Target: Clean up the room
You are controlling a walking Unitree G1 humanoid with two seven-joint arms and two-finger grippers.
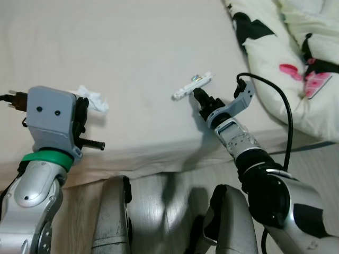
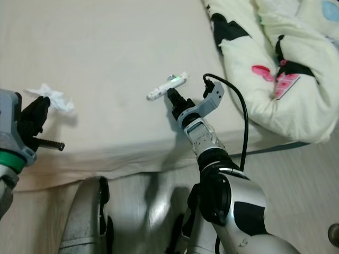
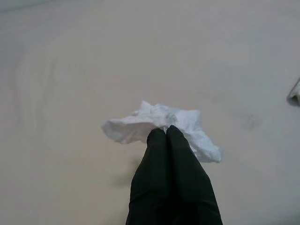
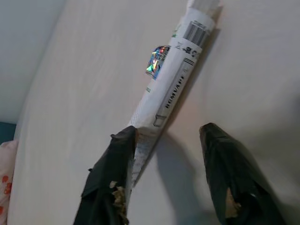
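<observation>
The cleaning seems to be at an early stage, because one piece of litter lies on the wide beige bed sheet (image 1: 132, 47) and nothing is put away yet. The left tool (image 3: 166, 133) has its two black fingers pressed together, with the tips at the edge of the crumpled white paper tissue (image 3: 159, 126); they hold the paper above the bed. The right tool (image 4: 168, 136) is spread, and one finger touches the near end of the long white wrapper with a barcode and a shiny sticker (image 4: 171, 79), which lies flat near the middle of the bed, so this grasp is not yet made. At the robot's right, well apart from the wrapper, lies the pale yellow quilt with black and pink pattern (image 1: 286, 58); it does not block either tool. No bin is visible, so the carrying remains.
</observation>
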